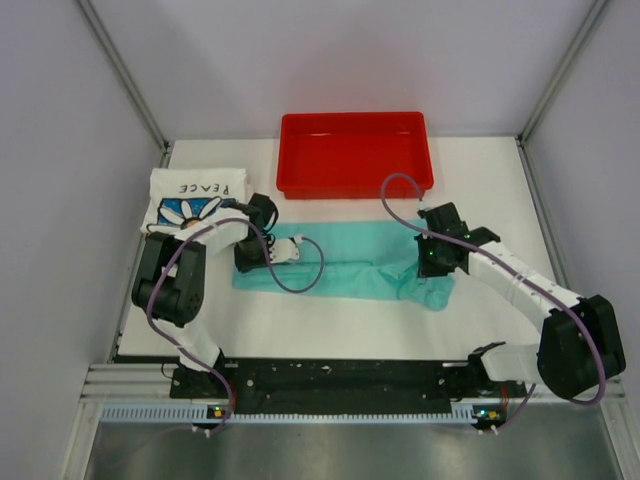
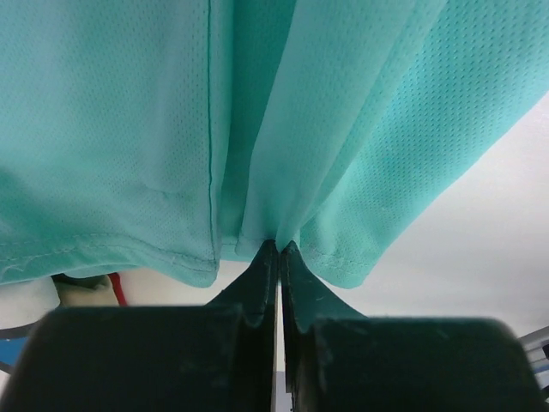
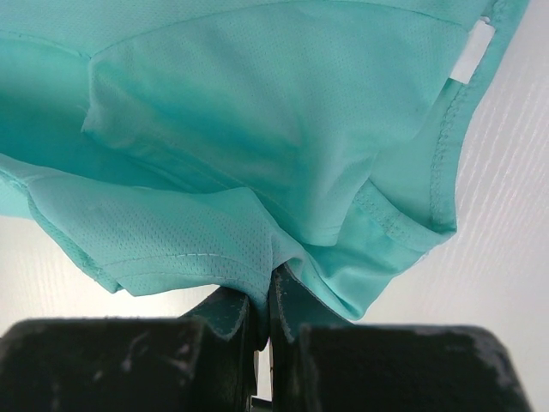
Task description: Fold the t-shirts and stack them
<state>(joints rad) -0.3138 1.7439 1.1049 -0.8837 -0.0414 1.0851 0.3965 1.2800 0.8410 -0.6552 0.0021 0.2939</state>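
White table [image 1: 480, 200] | left fingers [image 2: 276, 257] clamped on teal t-shirt [image 1: 350, 275] | right fingers [image 3: 264, 296] clamped likewise

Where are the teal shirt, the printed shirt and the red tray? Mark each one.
teal shirt [image 1: 360, 276]: top view, middle of the cloth.
printed shirt [image 1: 195, 188]: top view, on the lettering.
red tray [image 1: 350, 186]: top view, near wall.

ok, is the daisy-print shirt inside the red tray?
No, the daisy-print shirt lies on the table to the left of the red tray, fully outside its rim.
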